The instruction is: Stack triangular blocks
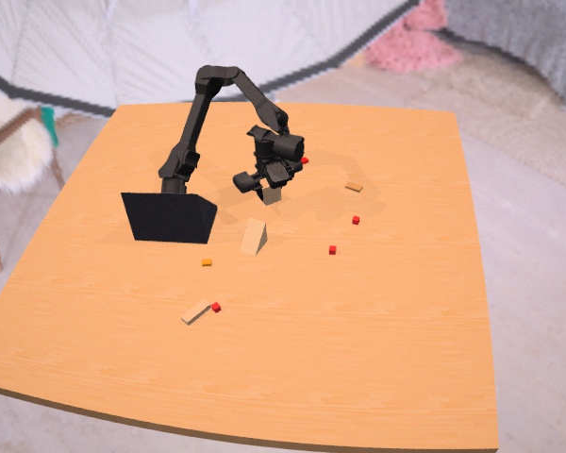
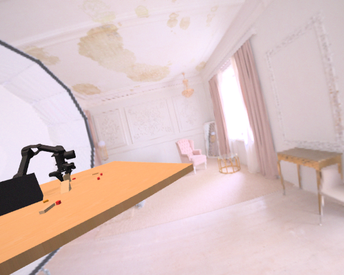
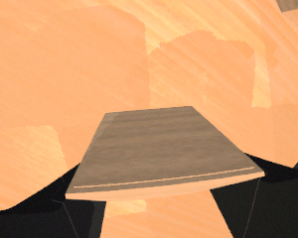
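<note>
My gripper (image 1: 270, 189) (image 3: 152, 150) is shut on one triangular block (image 1: 272, 195) (image 2: 66, 177) (image 3: 164, 149), which it holds by its ends above the table. In the wrist view a broad greyish face of this block shows between the two black fingers. The other triangular block (image 1: 254, 237) (image 2: 65, 187) stands on the table, apart from the held one and nearer to the top view, its pale sloped face towards that camera. In the wrist view a corner of wood (image 3: 294, 5) shows at the top right edge, probably this block.
A black box-shaped panel (image 1: 169, 217) (image 2: 15, 195) stands left of the standing block. An orange piece (image 1: 206, 261), a long wooden bar (image 1: 195, 311) with a red cube (image 1: 216, 307) at its end, a flat wooden piece (image 1: 353, 186) and more red cubes (image 1: 332, 250) (image 1: 356, 220) lie around.
</note>
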You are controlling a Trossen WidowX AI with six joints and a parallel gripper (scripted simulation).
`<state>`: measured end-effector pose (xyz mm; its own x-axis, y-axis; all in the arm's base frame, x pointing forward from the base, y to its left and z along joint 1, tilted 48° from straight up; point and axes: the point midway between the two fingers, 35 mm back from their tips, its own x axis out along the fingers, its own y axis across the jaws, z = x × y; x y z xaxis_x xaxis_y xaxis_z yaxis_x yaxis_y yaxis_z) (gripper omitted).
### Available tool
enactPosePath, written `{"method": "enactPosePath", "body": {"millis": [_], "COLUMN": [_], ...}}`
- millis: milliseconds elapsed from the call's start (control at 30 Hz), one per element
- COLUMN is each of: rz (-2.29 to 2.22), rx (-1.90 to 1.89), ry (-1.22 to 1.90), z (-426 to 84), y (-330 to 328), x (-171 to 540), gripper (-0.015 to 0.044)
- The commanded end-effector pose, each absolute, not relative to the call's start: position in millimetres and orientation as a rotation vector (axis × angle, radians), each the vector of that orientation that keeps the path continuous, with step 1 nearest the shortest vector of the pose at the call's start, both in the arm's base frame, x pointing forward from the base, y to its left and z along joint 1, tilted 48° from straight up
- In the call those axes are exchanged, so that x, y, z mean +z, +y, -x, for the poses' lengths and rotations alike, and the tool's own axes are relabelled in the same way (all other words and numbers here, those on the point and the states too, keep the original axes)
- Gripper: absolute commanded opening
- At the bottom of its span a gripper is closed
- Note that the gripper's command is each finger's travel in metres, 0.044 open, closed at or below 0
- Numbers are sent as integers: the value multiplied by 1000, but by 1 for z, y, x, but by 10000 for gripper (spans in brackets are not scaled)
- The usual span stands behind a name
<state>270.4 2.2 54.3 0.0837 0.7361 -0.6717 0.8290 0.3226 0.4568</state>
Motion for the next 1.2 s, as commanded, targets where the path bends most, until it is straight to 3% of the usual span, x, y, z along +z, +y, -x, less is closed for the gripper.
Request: {"method": "enactPosePath", "body": {"millis": [0, 367, 1167], "rz": [-1524, -1728, -1707], "rx": [-229, -481, -466], "ry": [1678, 1698, 1707], "z": [-271, -271, -273], "y": [2, 2, 21], "x": [55, 55, 37], "gripper": [0, 0, 0]}}
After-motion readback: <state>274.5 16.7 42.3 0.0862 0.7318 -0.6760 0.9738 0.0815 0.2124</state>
